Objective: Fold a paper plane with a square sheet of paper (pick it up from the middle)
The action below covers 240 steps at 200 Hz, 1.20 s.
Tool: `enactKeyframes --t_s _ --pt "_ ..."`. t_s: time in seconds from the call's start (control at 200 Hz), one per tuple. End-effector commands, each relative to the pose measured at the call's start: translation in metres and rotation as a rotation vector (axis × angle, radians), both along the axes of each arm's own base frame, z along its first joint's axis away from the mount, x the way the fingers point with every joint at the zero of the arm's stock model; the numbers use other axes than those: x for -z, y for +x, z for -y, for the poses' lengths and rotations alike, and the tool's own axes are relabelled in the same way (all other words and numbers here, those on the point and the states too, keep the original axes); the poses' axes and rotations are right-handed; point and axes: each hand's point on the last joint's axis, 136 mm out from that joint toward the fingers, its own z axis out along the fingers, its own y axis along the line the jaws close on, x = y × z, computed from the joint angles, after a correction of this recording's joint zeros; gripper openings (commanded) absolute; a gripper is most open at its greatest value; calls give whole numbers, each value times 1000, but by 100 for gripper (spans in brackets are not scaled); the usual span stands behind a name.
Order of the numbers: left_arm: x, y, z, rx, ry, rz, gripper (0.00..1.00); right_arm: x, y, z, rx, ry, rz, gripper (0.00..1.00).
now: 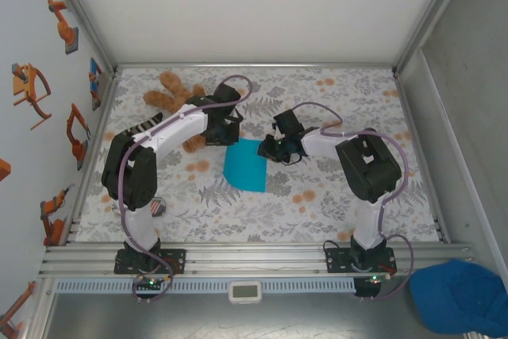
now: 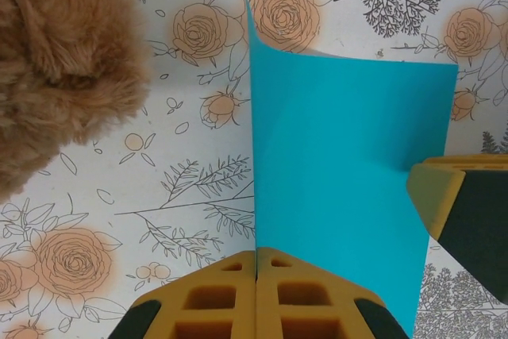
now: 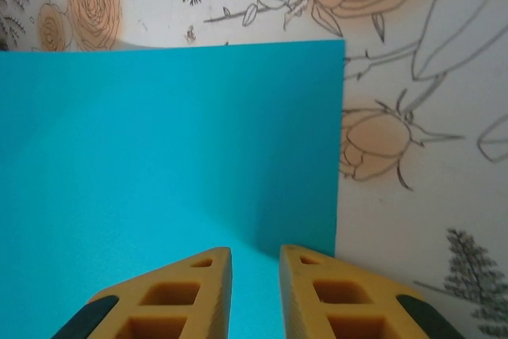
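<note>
Robotics lab: aluminium rail [image 1: 254, 258], walled test table [image 1: 333, 213].

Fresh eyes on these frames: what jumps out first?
The cyan square sheet of paper in the middle of the floral table, both arms on it: left gripper with jaws shut on one edge, right gripper with jaws slightly apart over another. Then the brown teddy bear at far left, and the blue cap off the table, near right.
</note>
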Motion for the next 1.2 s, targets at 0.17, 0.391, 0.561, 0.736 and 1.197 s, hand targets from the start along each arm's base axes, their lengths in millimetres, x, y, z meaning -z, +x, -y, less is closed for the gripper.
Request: enactKeyframes --t_s 0.17,0.391,0.561,0.736,1.197 --pt "5 -9 33 21 -144 -69 0 22 -4 0 0 -25 -43 23" --pt "16 -6 47 -14 -137 -80 0 23 -4 -3 12 5 -44 23" --pt "21 -6 60 -37 -182 -94 0 23 -5 0 26 23 -40 23" --pt "31 -6 67 -69 -219 -120 10 14 -1 -3 37 83 -14 23" --pt "51 -3 76 -93 -258 -144 17 -18 5 12 126 188 54 23"
